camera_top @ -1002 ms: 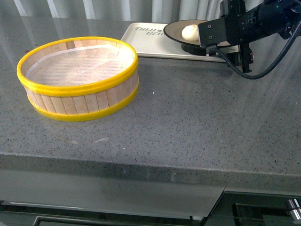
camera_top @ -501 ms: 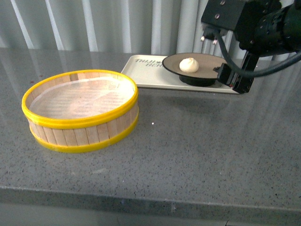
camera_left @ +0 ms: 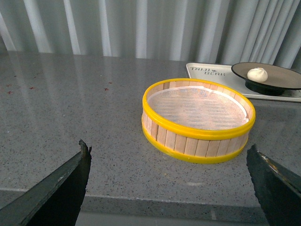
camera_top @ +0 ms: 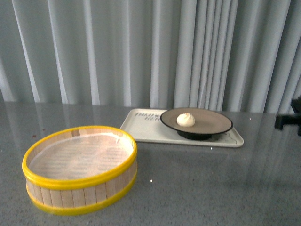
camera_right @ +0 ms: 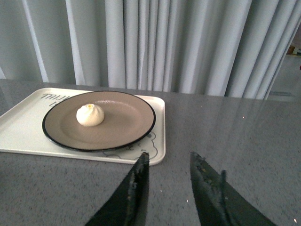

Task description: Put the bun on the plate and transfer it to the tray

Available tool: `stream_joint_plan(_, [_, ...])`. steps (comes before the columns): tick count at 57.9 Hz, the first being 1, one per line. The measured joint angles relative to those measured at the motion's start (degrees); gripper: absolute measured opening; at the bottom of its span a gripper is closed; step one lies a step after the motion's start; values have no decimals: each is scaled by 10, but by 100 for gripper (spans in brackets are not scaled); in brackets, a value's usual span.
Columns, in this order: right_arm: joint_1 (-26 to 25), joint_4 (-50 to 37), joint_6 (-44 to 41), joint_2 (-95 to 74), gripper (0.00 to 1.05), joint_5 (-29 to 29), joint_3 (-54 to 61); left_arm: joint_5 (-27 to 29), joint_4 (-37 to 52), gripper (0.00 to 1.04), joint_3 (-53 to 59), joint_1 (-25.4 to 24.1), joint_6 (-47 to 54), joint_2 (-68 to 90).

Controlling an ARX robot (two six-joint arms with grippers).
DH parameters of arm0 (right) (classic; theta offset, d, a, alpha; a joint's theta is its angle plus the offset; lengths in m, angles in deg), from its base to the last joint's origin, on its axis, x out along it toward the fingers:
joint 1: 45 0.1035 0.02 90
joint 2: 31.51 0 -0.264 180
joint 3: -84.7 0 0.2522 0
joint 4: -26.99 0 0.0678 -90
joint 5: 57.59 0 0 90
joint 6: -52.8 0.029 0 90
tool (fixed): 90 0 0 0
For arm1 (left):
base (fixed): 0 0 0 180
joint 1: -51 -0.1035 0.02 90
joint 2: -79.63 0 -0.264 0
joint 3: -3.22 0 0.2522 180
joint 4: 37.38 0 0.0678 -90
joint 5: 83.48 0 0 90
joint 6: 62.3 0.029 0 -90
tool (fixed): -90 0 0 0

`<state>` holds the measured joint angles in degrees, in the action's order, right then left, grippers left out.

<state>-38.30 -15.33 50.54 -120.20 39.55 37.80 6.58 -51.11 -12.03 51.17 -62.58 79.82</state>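
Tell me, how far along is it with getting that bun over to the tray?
It looks finished. The bun sits on the black-rimmed plate, and the plate rests on the cream tray. Nothing is in hand: the right pincer is clear of the tray and holds nothing, and the left pincer is open on the near side of the steamer basket. Nothing appears left to do.

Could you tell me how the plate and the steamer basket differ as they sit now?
The plate is shallow, beige with a black rim; the steamer basket is tall-walled, wooden with yellow rims. The plate holds the bun and sits on the tray; the basket holds nothing and sits on the counter. Both are round.
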Motion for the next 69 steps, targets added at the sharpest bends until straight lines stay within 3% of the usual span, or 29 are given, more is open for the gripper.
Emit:
stream_joint_plan(8, [-8,-14,10,49,1,-17,76,0,0,98,0,0,0,0])
stream_joint_plan(20, [-30,-14,14,164,2,-34,190,0,0,98,0,0,0,0])
stream_joint_plan(23, [-52,-5,15,196,2,-69,213,0,0,98,0,0,0,0])
stream_joint_plan(36, [-66,-5,15,261,2,-69,281,0,0,98,0,0,0,0])
stream_joint_plan(69, [-66,199,16,514,2,-71,327,0,0,98,0,0,0,0])
